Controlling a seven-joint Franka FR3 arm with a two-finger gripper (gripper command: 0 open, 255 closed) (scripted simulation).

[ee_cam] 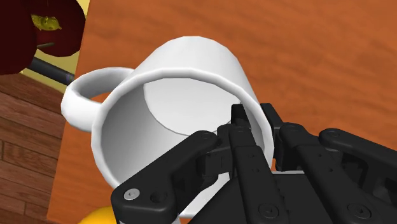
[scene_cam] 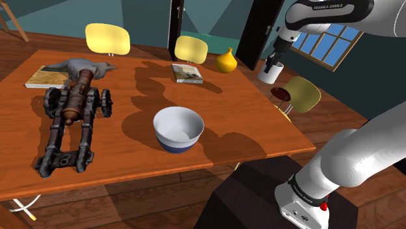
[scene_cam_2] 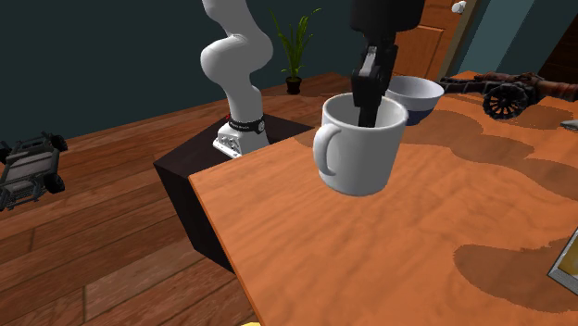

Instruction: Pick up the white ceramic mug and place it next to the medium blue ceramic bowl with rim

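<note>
The white mug (scene_cam_2: 362,144) hangs above the wooden table (scene_cam_2: 389,259) near its corner, handle toward the second exterior view's left. My gripper (scene_cam_2: 368,93) is shut on the mug's rim, one finger inside the cup and one outside. In the wrist view the fingers clasp the wall of the mug (ee_cam: 184,83) opposite its handle. From the shoulder view the mug (scene_cam: 269,71) hangs under the gripper (scene_cam: 278,57) off the table's far right corner. The bowl (scene_cam: 178,128), white inside and blue below, stands near the table's front edge; the same bowl (scene_cam_2: 415,95) shows just behind the mug.
A dark cannon model (scene_cam: 71,120) lies on the table's left half, with a grey figure (scene_cam: 81,65) and a book (scene_cam: 47,78) behind it. A second book (scene_cam: 187,73) and a yellow gourd (scene_cam: 226,61) sit at the back. Yellow chairs (scene_cam: 107,38) ring the table.
</note>
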